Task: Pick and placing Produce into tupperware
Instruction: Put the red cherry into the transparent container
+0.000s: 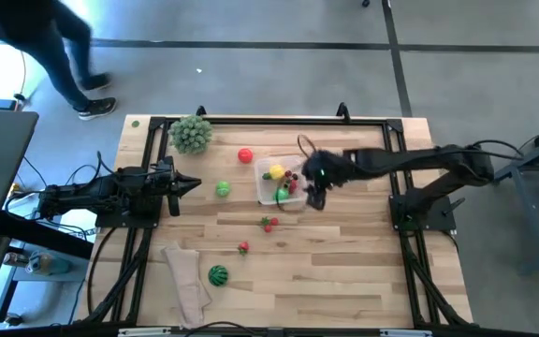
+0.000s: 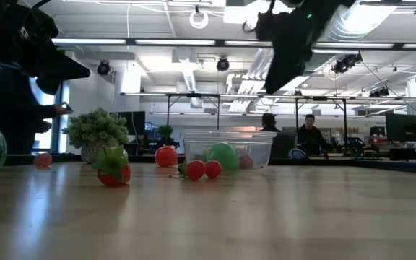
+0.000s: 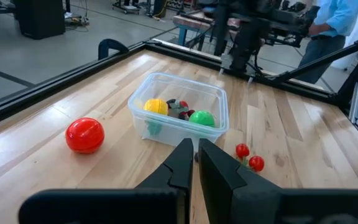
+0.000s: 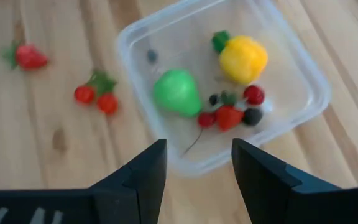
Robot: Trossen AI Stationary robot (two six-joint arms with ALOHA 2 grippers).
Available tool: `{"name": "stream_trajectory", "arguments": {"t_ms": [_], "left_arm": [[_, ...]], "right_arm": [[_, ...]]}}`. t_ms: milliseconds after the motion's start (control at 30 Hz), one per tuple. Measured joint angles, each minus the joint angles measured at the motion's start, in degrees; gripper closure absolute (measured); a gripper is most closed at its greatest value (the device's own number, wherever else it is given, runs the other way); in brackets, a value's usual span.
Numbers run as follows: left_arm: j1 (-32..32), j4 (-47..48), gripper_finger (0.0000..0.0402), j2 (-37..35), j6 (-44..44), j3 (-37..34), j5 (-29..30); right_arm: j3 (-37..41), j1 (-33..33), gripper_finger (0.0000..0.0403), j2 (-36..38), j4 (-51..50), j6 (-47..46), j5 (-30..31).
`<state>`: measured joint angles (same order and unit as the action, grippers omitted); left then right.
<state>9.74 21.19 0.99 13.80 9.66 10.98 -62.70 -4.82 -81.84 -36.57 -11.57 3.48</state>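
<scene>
The clear square tupperware (image 1: 271,195) sits mid-table and holds a yellow pepper (image 4: 243,58), a green pear (image 4: 177,92), red berries and dark berries. My right gripper (image 4: 199,149) hovers open above the tupperware's right side, holding nothing. My left gripper (image 3: 195,155) waits shut at the table's left, pointing toward the tupperware. Loose produce rests on the wood: a red tomato (image 1: 245,155), a small green fruit (image 1: 223,189), a cherry pair (image 1: 269,223), a strawberry (image 1: 243,247) and a striped watermelon ball (image 1: 217,275).
A pale-green leafy ball (image 1: 191,134) stands near the far left corner. A beige cloth (image 1: 185,276) lies at the near left beside the watermelon ball. A black frame borders the table. A person walks beyond the far left corner. Bare wood lies toward the near right.
</scene>
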Motion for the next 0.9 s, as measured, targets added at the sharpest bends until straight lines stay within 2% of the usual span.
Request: {"name": "stream_trajectory", "arguments": {"t_ms": [167, 267, 367, 467, 633, 800, 900], "left_arm": [[0.0, 0.0, 0.0385, 0.0, 0.0, 0.0, 0.0], [0.0, 0.0, 0.0385, 0.0, 0.0, 0.0, 0.0], [0.0, 0.0, 0.0385, 0.0, 0.0, 0.0, 0.0], [0.0, 0.0, 0.0385, 0.0, 0.0, 0.0, 0.0], [0.0, 0.1, 0.0385, 0.0, 0.0, 0.0, 0.0], [0.0, 0.0, 0.0385, 0.0, 0.0, 0.0, 0.0], [0.0, 0.0, 0.0385, 0.0, 0.0, 0.0, 0.0]], "right_arm": [[5.6, 13.3, 0.0229, 4.0, 1.1, -6.8, 11.0], [12.1, 22.2, 0.0229, 6.4, 3.8, -15.5, 18.9], [20.1, 29.9, 0.0229, 7.7, 11.2, -25.4, 24.5], [28.2, 35.0, 0.0229, 7.1, 25.6, -28.4, 27.0], [37.5, 34.7, 0.0229, 0.4, 54.6, -17.0, 29.3], [37.5, 30.1, 0.0229, -8.4, 65.3, -8.9, 28.8], [35.0, 27.9, 0.0229, -13.7, 69.6, -6.2, 25.9]]}}
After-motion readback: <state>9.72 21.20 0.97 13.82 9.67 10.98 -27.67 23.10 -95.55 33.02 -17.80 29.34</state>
